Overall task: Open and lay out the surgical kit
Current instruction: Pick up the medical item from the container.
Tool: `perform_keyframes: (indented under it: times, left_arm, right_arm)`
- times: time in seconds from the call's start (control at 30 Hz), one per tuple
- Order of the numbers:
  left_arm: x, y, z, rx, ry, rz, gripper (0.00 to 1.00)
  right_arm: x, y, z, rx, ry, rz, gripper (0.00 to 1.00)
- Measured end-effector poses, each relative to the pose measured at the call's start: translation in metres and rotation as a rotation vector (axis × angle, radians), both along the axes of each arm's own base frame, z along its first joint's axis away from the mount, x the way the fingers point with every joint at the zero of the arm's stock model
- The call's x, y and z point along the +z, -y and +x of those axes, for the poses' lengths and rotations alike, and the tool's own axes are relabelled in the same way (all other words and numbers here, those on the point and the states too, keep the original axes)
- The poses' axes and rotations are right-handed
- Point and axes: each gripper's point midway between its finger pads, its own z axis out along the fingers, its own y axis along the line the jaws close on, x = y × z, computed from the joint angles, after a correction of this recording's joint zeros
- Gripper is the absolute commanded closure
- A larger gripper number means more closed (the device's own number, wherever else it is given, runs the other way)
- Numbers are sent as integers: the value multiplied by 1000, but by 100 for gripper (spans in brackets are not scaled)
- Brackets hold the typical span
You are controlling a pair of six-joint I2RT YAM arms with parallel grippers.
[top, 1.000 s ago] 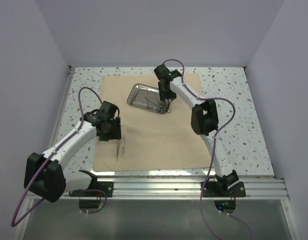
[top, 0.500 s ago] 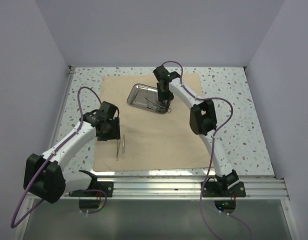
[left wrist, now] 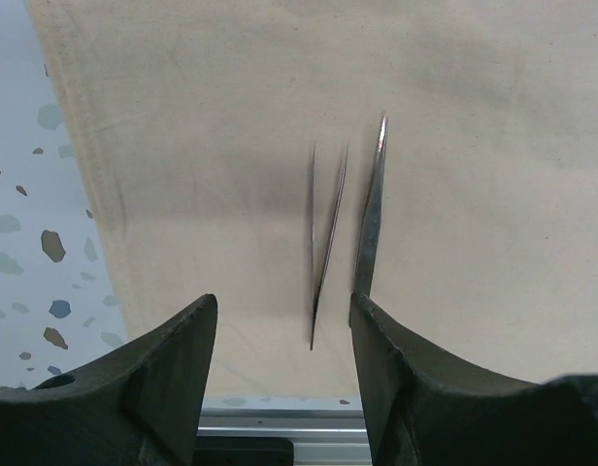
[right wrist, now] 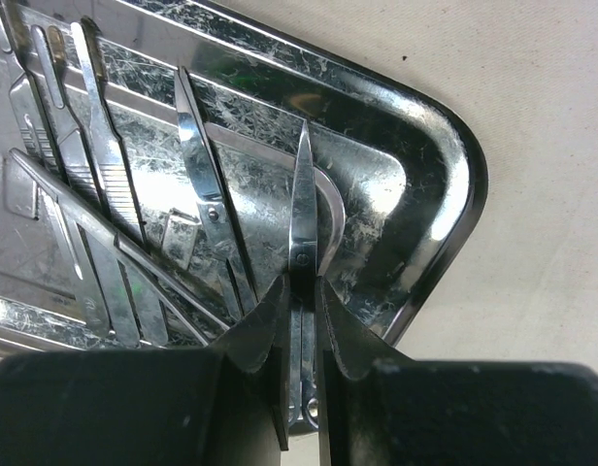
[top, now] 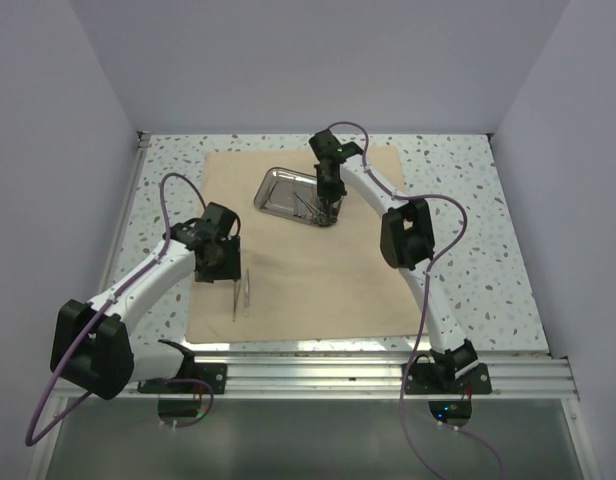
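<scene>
Here, seen from over the arms: the beige cloth wrap (top: 308, 270) lies unfolded and flat on the speckled counter (top: 488, 280), under both arms.

Right arm: the right end effector (right wrist: 301, 291) reaches down into the near right corner of the steel tray (right wrist: 445, 165). Its fingers (right wrist: 265, 335) are pressed together on a pair of scissors (right wrist: 302, 194), pinching them just behind the pivot screw. The closed blades point straight out ahead of the fingertips, over the tray floor. Whether the scissors touch the tray floor cannot be told. Further steel instruments (right wrist: 105, 165) lie fanned across the tray to the left of this end effector, their ends gathering beside its fingers. The tray itself sits on the cloth, with bare cloth beyond its rim ahead and to the right.

Left arm: the left end effector (left wrist: 282, 306) hangs over the cloth with its fingers spread and nothing between the pads. Slim tweezers (left wrist: 323, 252) lie on the cloth below the gap, tips pointing away. A flat pointed strip (left wrist: 372, 214) of steel lies just beside them, towards the right finger; its kind cannot be told.
</scene>
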Motion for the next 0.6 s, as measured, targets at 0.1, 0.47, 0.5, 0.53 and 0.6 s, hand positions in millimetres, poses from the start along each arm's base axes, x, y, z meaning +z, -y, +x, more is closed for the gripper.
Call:
perform_keyframes:
  times: [0.1, 0.47, 0.5, 0.53, 0.6]
  left_arm:
    - [0, 0, 0, 0, -1, 0, 39]
    - [0, 1, 1, -1, 0, -6, 39]
    - [0, 1, 1, -2, 0, -6, 39]
    - [0, 1, 1, -1, 0, -7, 39]
    - [0, 2, 1, -2, 0, -10, 39]
  right_arm:
    - [2, -2, 2, 2, 5, 17, 100]
    - [28, -3, 5, 3, 35, 53, 100]
    - [37, -3, 5, 3, 48, 61, 100]
    - [47, -3, 4, 2, 60, 68, 100]
    - [67, -1, 0, -1, 82, 83, 100]
